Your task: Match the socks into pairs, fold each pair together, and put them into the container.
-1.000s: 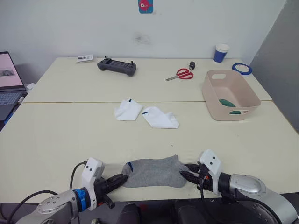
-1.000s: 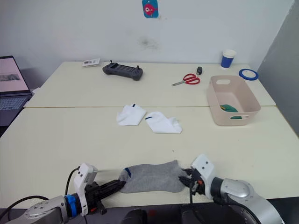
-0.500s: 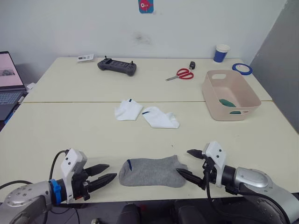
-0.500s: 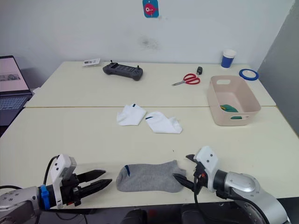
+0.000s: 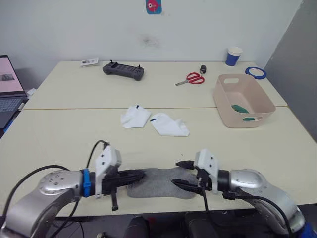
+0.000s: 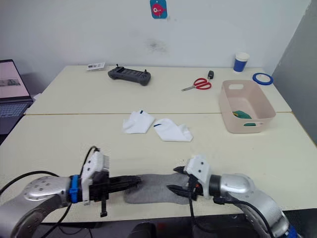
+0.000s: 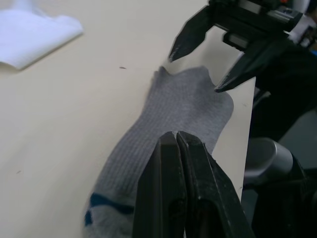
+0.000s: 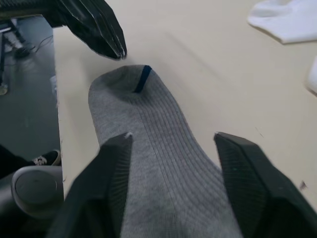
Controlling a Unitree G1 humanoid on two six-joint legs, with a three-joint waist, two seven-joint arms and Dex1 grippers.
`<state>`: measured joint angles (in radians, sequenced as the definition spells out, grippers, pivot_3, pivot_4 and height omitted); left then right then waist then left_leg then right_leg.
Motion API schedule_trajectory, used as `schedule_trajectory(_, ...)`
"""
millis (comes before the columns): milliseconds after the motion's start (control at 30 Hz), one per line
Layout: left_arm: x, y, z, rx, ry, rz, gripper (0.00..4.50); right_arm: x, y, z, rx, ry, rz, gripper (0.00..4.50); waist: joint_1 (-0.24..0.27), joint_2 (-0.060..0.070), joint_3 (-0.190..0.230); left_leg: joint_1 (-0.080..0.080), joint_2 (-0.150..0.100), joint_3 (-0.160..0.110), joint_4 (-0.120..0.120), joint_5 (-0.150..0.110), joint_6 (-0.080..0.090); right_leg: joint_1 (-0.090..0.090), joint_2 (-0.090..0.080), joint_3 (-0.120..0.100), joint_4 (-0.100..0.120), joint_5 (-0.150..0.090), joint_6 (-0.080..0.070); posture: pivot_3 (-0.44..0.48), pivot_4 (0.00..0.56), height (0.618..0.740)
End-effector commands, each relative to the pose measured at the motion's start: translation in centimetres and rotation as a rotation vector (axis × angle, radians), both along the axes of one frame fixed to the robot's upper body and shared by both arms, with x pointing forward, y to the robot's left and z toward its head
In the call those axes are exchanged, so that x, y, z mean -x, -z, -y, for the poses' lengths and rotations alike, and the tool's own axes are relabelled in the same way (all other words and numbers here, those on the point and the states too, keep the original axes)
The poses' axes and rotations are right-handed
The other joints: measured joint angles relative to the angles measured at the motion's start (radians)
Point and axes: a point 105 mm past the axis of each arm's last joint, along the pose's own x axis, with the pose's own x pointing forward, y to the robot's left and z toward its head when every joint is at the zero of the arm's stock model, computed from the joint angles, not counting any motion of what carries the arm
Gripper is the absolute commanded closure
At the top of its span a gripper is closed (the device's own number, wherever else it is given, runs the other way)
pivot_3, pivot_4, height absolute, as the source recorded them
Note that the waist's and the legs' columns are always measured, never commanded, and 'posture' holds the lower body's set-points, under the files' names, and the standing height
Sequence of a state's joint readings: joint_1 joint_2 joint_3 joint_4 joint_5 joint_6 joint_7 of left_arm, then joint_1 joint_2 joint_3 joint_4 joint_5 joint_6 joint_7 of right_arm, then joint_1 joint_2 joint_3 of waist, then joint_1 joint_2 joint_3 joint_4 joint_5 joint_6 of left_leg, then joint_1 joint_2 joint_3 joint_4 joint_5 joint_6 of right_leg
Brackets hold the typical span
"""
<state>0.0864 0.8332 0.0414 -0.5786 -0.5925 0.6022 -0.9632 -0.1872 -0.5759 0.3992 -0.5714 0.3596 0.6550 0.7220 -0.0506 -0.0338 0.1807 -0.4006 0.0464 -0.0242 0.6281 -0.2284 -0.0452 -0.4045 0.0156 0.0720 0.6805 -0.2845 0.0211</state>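
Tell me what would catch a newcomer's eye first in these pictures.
Probably the grey sock lying flat at the table's near edge, with the left gripper shut over its toe end and the right gripper open over its cuff end. Next, the two white socks mid-table and the pink container far right.

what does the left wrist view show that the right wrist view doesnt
Only the left wrist view shows the left gripper from behind, fingers pressed shut over the toe end of the grey sock, and the right gripper head-on, open over the far end.

Only the right wrist view shows the right gripper's fingers spread apart either side of the sock, with the left gripper's closed tip at the toe.

Both show the grey sock flat at the table edge, its dark-blue toe mark, and white socks beyond.
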Motion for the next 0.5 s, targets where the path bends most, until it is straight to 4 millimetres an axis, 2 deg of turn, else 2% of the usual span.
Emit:
schedule_trajectory(33, -0.9, 1.7, 0.9, -0.027, 0.01, 0.0, 4.5, -0.1, 0.8, -2.0, 0.012, -0.087, -0.017, 3.12, 0.0, 0.0, 0.0, 0.0, 0.0, -0.001, 0.0, 0.0, 0.0, 0.0, 0.001, 0.0, 0.0, 0.0, 0.001, 0.0, 0.15, 0.74)
schedule_trajectory(167, -0.7, 4.3, 0.5, -0.089, -0.008, -0.061, 4.5, -0.6, 3.0, -2.2, 0.093, -0.109, -0.028, 4.46, 0.0, 0.0, 0.0, 0.0, 0.002, -0.002, -0.001, 0.0, 0.001, -0.001, 0.002, -0.001, 0.001, 0.0, 0.0, 0.0, 0.15, 0.74)
schedule_trajectory(233, -0.4, 5.4, 0.0, -0.127, -0.008, -0.077, 4.5, -0.6, 3.8, -1.4, 0.129, -0.102, -0.035, 4.46, 0.0, 0.0, 0.0, -0.001, 0.002, -0.002, -0.001, 0.0, 0.001, -0.001, 0.002, -0.001, 0.001, -0.001, 0.0, 0.0, 0.15, 0.74)
schedule_trajectory(333, -0.2, 6.7, -0.8, -0.161, -0.039, -0.107, 4.5, -0.6, 4.2, 1.0, 0.173, -0.061, -0.043, 4.46, 0.005, 0.0, -0.001, 0.0, 0.001, -0.002, -0.001, 0.0, 0.001, 0.0, 0.001, -0.001, 0.0, -0.002, 0.0, 0.0, 0.15, 0.74)
schedule_trajectory(500, -0.2, 7.8, -1.3, -0.192, -0.062, -0.112, 4.5, 0.1, 4.2, 4.7, 0.231, -0.008, -0.064, 4.46, 0.017, 0.002, -0.005, 0.001, 0.0, -0.001, 0.0, 0.0, 0.001, 0.002, 0.0, -0.001, 0.0, -0.002, 0.0, 0.0, 0.15, 0.74)
